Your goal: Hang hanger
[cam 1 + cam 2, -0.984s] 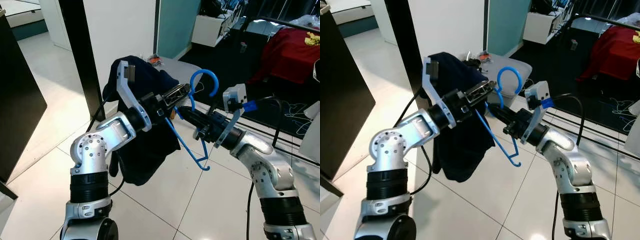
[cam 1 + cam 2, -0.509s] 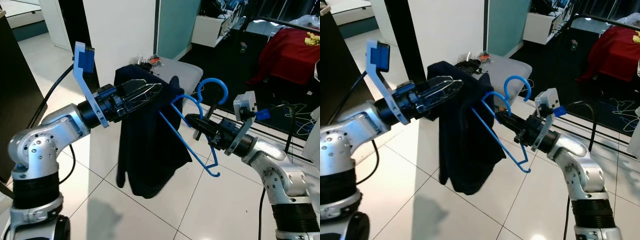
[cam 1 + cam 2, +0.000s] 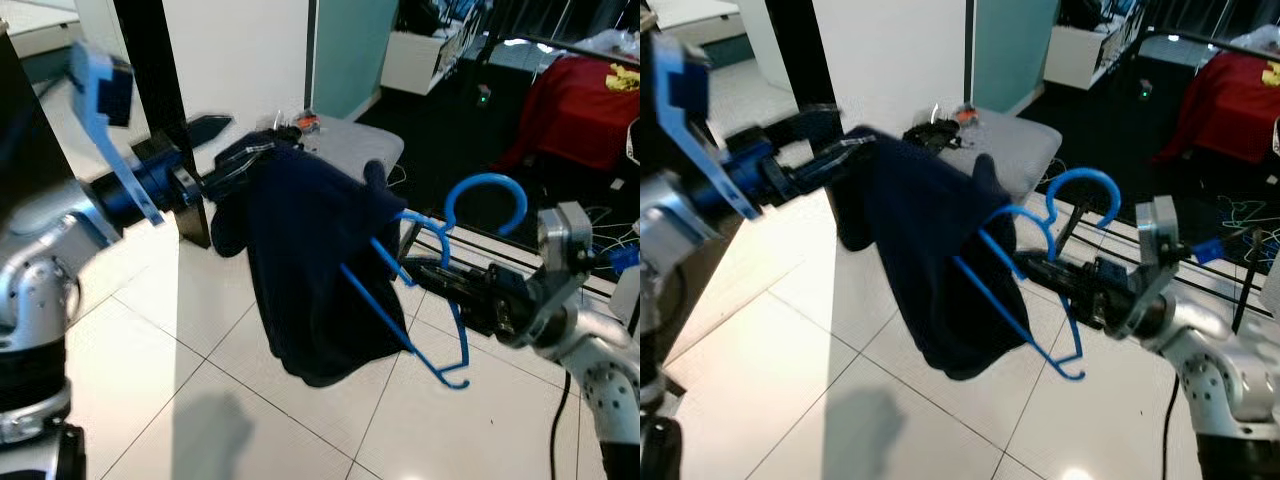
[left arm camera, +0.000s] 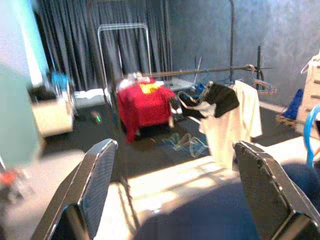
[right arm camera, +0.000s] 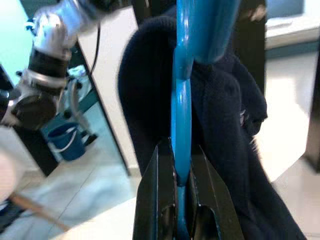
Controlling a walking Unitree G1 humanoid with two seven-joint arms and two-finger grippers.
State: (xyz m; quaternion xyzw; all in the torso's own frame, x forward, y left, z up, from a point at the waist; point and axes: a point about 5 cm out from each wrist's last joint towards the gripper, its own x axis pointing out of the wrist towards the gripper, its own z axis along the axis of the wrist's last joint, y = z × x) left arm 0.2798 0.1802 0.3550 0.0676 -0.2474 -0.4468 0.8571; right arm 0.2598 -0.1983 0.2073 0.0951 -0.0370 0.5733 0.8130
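The right gripper [image 5: 181, 200] jaws pinch the blue hanger [image 3: 425, 300]; the left gripper [image 4: 180, 200] jaws gape, with the dark garment [image 3: 310, 260] outside them.

White glossy floor tiles [image 3: 200, 390] fill the near left; far right, dark flooring [image 3: 450, 140] carries a red-draped stand [image 3: 575, 120] and a white cabinet [image 3: 420, 60].

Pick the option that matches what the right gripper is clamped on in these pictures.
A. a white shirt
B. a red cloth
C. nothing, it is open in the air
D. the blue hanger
D: in the right wrist view the right gripper has its two black fingers shut on the blue hanger, which carries the dark garment.
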